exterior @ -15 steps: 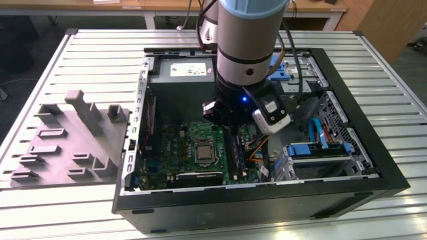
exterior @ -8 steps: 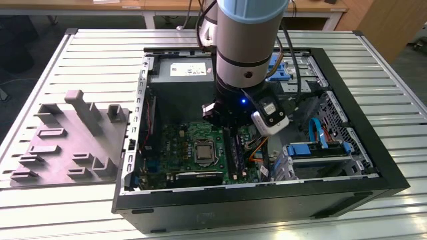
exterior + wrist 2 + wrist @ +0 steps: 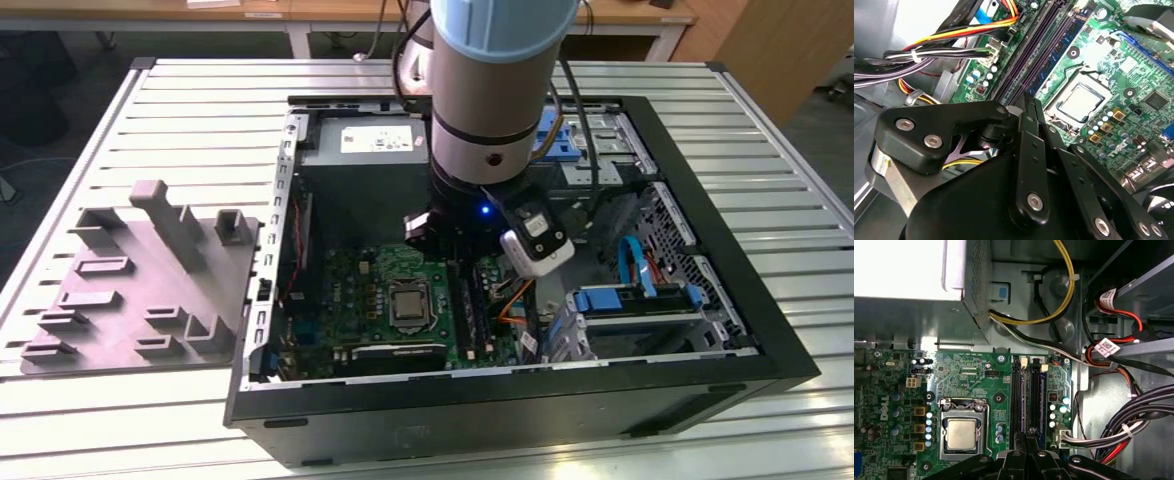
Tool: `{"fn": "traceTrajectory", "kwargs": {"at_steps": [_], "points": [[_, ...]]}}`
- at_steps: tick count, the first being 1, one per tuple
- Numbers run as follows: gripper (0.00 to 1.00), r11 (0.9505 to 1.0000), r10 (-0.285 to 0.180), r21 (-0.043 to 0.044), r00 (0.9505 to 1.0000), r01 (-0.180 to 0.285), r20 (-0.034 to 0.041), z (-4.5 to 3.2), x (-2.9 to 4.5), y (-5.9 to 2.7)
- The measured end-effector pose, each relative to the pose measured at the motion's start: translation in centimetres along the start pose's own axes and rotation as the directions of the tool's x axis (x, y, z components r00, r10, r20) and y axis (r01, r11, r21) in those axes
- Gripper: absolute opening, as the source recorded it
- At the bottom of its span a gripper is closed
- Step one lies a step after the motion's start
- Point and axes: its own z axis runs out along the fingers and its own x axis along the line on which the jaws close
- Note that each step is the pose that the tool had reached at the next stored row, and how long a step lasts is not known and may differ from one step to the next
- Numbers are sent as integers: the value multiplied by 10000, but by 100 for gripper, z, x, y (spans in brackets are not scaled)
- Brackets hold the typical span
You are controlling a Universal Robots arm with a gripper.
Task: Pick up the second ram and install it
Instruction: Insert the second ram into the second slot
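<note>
An open black computer case (image 3: 534, 410) lies on a slatted metal table (image 3: 781, 250), with a grey moulded holder block (image 3: 134, 290) on the exterior view's left. Inside the case, the green motherboard (image 3: 974, 375) carries a square silver processor (image 3: 961, 434). To the exterior view's right of it run long black slot strips (image 3: 1016, 400). The second ram (image 3: 1025, 400), a long narrow blue circuit-board stick, stands on edge among them, directly under the black gripper (image 3: 1029, 432). The gripper's fingers are clenched together, tips down at the stick's top edge; whether they nip it I cannot tell. Another blue stick with black chips (image 3: 1059, 44) sits seated just beside it, on the side away from the processor. Farther back stands the grey power-supply box (image 3: 360, 150).
</note>
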Motion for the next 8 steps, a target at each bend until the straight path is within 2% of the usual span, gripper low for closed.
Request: {"fn": "traceTrajectory", "kwargs": {"at_steps": [8], "points": [[12,10000,0,-1,10000,0,0,59,3,-3]]}}
